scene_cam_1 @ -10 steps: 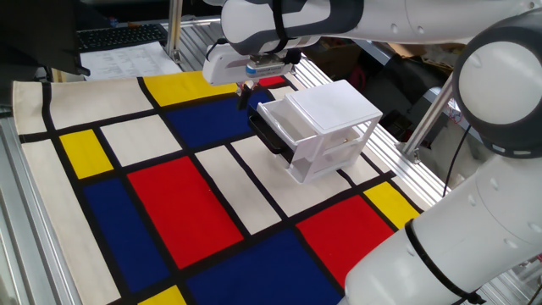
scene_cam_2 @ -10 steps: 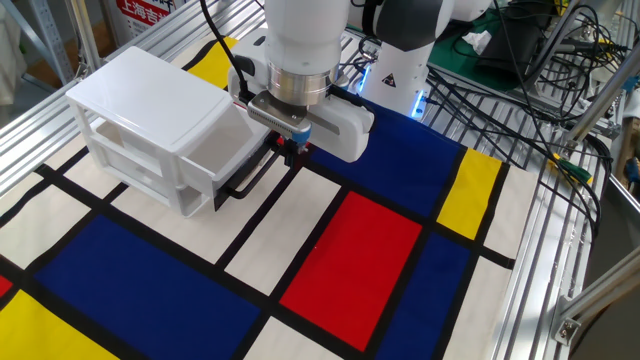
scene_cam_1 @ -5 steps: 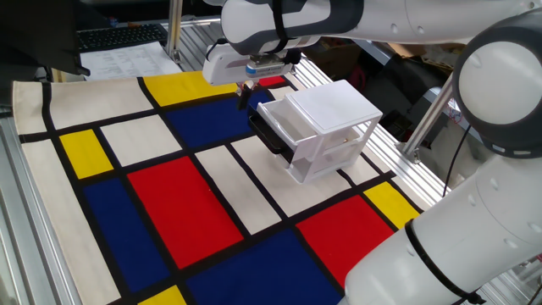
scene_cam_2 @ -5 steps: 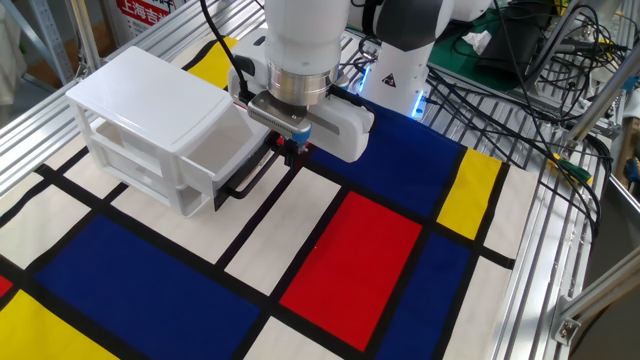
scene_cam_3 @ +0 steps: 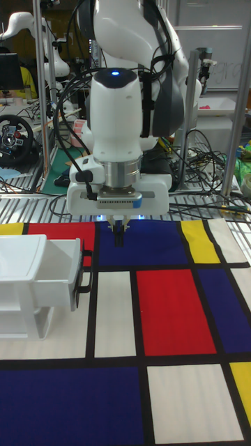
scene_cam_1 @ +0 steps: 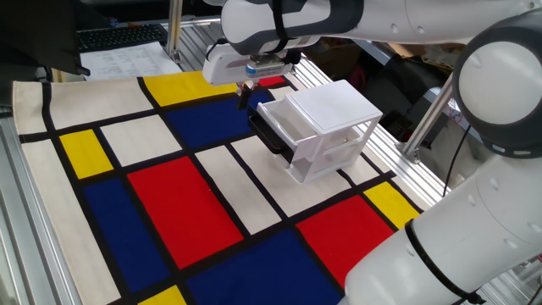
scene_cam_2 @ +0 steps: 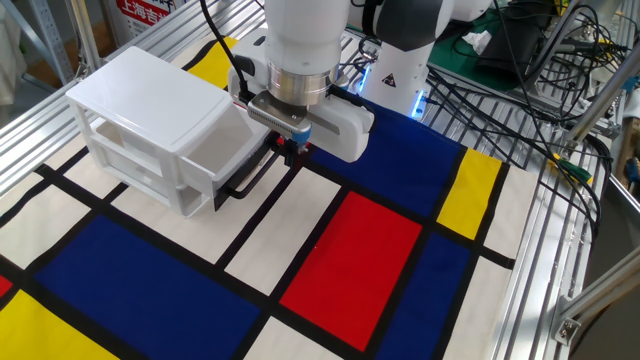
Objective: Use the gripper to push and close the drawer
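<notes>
The drawer (scene_cam_1: 278, 127) (scene_cam_2: 232, 150) (scene_cam_3: 52, 268) is pulled partway out of the top of the small white cabinet (scene_cam_1: 326, 127) (scene_cam_2: 150, 125) (scene_cam_3: 21, 300), its black front panel facing the gripper (scene_cam_1: 245, 95) (scene_cam_2: 294, 152) (scene_cam_3: 119, 233). The cabinet stands on the surface (scene_cam_1: 169, 212) (scene_cam_2: 350, 250) (scene_cam_3: 167, 300), which is covered by a cloth of red, blue, yellow and white blocks with black lines.

The gripper hangs point-down under the white boxy wrist — just beside the drawer's front panel at its far end, on the side away from the cabinet. In the tall fixed view a small gap shows between the gripper and the panel; the other two views cannot settle whether they touch. The fingers sit close together, narrow, with nothing between them.
</notes>
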Available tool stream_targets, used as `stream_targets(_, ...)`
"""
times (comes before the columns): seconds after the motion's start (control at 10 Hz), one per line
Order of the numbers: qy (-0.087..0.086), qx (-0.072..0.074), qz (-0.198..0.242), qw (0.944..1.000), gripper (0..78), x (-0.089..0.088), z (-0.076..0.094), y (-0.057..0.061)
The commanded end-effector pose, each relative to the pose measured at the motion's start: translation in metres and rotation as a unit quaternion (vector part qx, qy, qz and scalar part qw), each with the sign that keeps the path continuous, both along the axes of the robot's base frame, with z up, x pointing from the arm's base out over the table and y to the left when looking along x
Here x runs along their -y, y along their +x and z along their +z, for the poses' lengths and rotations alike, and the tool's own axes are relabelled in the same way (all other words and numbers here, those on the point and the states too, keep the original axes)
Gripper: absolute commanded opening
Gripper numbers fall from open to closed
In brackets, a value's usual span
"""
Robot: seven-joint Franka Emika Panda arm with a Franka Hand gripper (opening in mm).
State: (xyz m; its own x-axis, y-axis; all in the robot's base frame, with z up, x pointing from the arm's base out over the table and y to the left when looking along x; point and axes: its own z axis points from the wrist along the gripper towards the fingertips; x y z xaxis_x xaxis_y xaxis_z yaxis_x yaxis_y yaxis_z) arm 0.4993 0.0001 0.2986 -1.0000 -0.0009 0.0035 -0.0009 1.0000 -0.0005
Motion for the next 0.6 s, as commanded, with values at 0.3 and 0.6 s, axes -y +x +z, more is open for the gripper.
stream_targets(0.3, -0.027, 0.024, 0.013, 0.9993, 0.0, -0.0002, 0.0002, -0.0001)
stream_targets(0.6, -0.027, 0.023, 0.013, 0.9993, 0.0, -0.0002, 0.0002, -0.0001)
